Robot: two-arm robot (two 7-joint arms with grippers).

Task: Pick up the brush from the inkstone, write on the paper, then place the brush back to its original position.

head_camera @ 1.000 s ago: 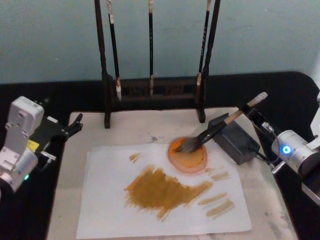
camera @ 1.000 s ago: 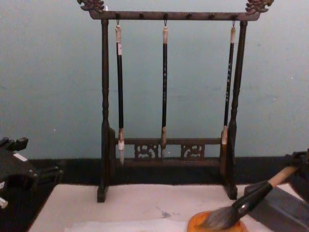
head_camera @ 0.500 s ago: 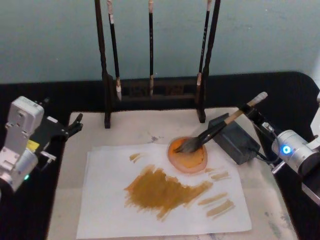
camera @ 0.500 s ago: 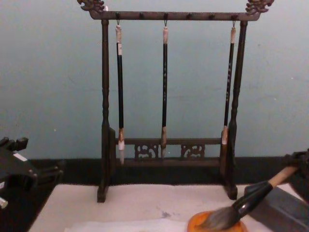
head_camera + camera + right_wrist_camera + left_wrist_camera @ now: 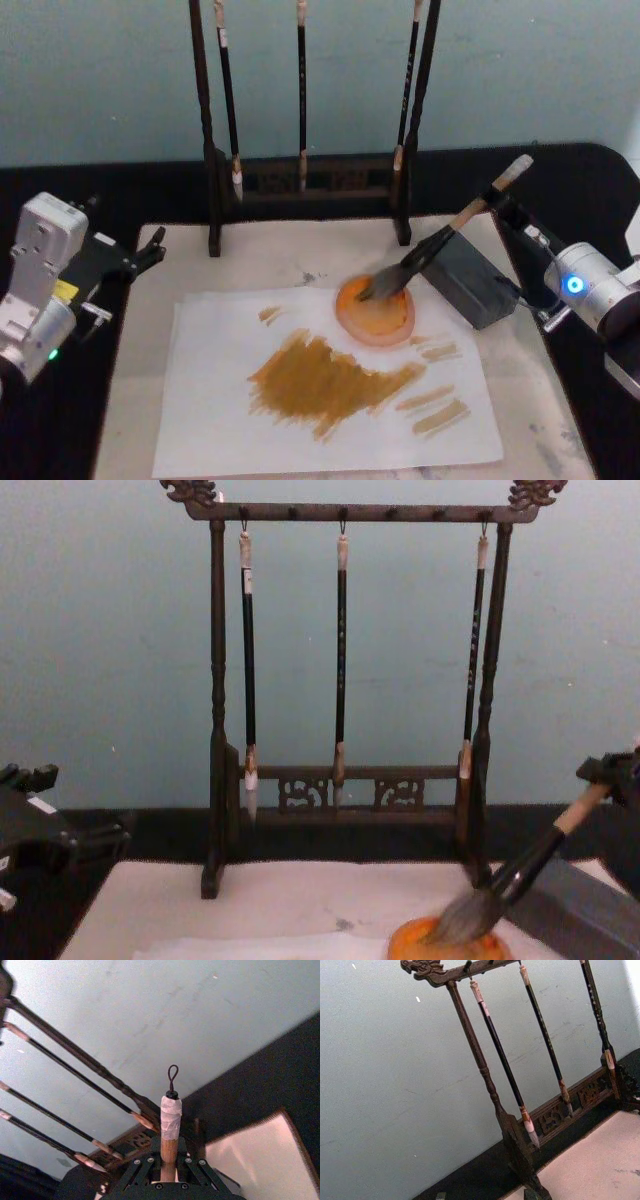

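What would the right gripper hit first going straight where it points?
Probably the dark block, under the brush that the right gripper holds; depth is unclear. Its bristles sit in the orange dish.

Looks like a calligraphy station staged for robot trials: carved wooden brush rack (image 5: 216, 680) with three hanging brushes (image 5: 341, 660), felt mat (image 5: 300, 250) on a black table (image 5: 100, 190), ink-smeared paper (image 5: 220, 400), bare teal wall (image 5: 100, 80) behind.
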